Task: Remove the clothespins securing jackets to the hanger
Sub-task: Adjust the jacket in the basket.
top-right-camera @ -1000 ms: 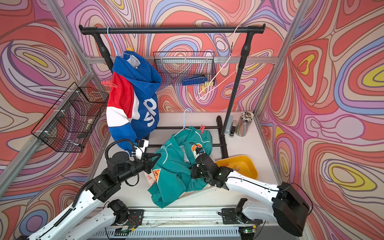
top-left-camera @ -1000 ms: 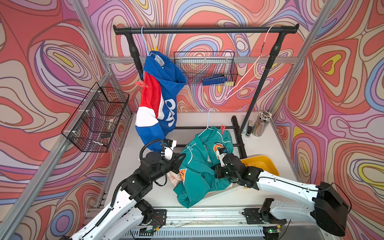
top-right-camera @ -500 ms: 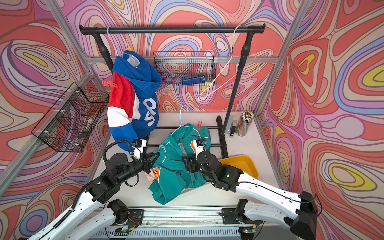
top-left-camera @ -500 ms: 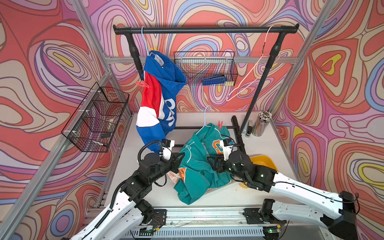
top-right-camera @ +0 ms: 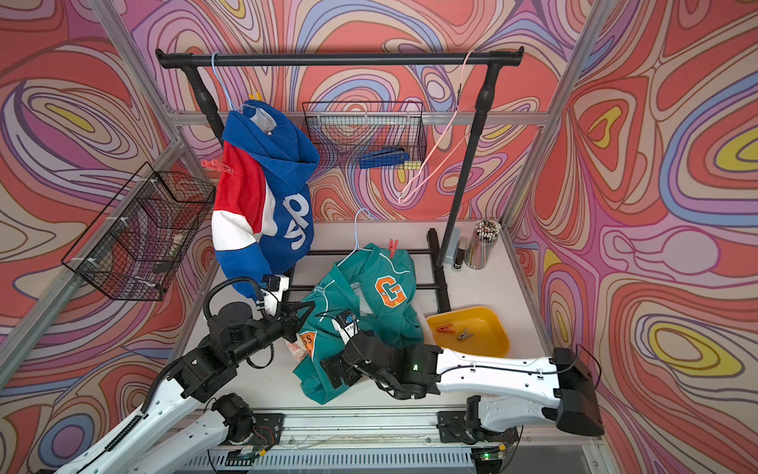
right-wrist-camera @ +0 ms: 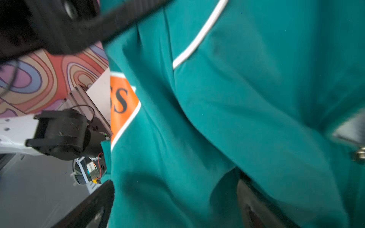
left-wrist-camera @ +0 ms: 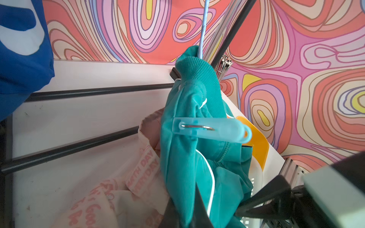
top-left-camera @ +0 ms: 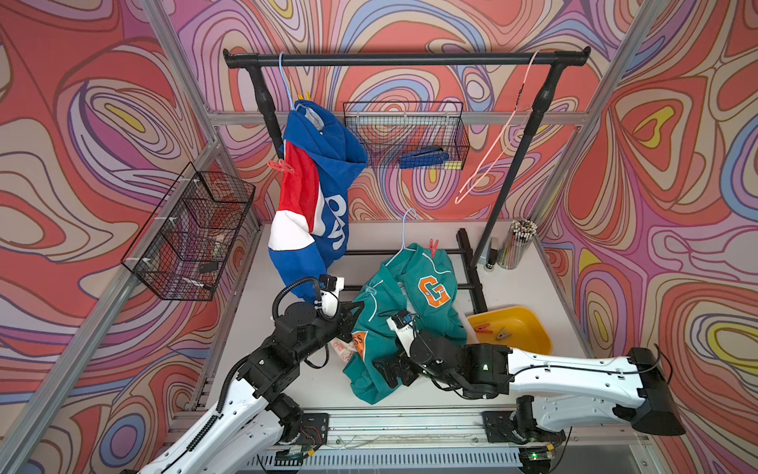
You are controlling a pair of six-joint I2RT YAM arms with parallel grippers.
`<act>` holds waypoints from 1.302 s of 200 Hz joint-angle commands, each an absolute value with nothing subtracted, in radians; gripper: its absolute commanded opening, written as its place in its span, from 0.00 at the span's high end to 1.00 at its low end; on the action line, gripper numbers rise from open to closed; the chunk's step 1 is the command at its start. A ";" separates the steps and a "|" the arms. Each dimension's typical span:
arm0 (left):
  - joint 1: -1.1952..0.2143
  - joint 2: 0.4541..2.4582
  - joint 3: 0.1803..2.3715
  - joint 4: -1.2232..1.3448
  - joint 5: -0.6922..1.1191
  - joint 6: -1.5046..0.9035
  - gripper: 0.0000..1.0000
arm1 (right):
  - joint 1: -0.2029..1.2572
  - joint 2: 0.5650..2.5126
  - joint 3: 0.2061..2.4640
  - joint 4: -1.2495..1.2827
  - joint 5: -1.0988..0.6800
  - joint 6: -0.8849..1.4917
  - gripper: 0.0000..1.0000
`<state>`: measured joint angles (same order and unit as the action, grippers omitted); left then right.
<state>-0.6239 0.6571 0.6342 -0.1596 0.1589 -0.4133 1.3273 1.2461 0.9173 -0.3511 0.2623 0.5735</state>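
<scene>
You are working on the teal fabric jacket with the orange "G" patch [top-left-camera: 414, 303], which is held up off the white tabletop [top-left-camera: 517, 287] with its light-blue wire hanger [top-left-camera: 404, 230] still in it. The left gripper [top-left-camera: 352, 314] is closed, pinching a fold of this jacket and holding it up. The right gripper [top-left-camera: 389, 371] is spread wide and empty at the lower hem. Two pins are clipped to the jacket: a translucent light-blue plastic clothespin [left-wrist-camera: 211, 129] just ahead of the left gripper, and a red-orange plastic clothespin [top-left-camera: 433, 247] at the collar. The next move probably calls for bringing the right gripper to the light-blue pin's tail ends, squeezing them, and pulling clear.
</scene>
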 commanded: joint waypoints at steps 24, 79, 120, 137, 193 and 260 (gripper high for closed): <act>-0.627 0.656 0.689 -0.149 0.165 -0.392 1.00 | 1.344 1.337 0.849 -0.259 0.278 0.648 0.15; -0.627 0.688 0.708 -0.133 0.224 -0.412 1.00 | 1.191 1.294 0.698 -0.088 0.216 0.677 1.00; -0.627 0.727 0.726 -0.102 0.294 -0.444 1.00 | 1.028 1.209 0.677 -0.148 0.215 0.605 1.00; -0.627 0.733 0.714 -0.091 0.293 -0.450 1.00 | 0.989 1.228 0.660 -0.133 0.207 0.594 1.00; -0.633 0.701 0.590 -0.025 0.289 -0.506 1.00 | 0.990 1.417 0.566 0.129 0.210 0.692 1.00; -0.637 0.612 0.559 -0.122 0.222 -0.509 1.00 | 0.914 1.120 0.729 -0.183 0.180 0.544 0.18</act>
<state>-0.6319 0.6437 0.5476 -0.1173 0.2562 -0.5026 0.9897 1.2427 0.6289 0.0174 0.1654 0.6292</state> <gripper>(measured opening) 0.074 0.730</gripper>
